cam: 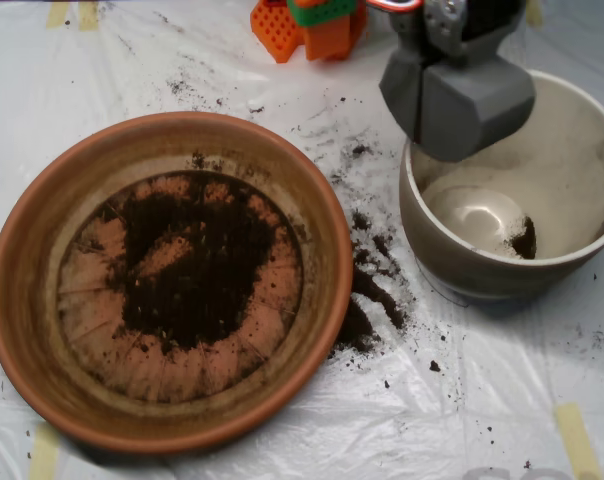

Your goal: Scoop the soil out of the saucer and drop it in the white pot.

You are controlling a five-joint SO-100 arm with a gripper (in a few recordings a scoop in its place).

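Observation:
The terracotta saucer [22, 300] fills the left half of the overhead view. Dark soil [197, 270] lies in a ragged patch on its ridged base, with a bare streak near the patch's middle. The white pot [452, 255] stands at the right; a small clump of soil [525, 240] rests on its pale floor. My grey scoop [457, 100] hangs over the pot's upper left rim, its two shells drawn together, and what they hold is hidden.
Spilled soil [372, 290] is scattered on the white plastic sheet between saucer and pot. Orange and green arm parts [307, 25] sit at the top centre. Tape strips [577, 440] mark the sheet near the bottom right.

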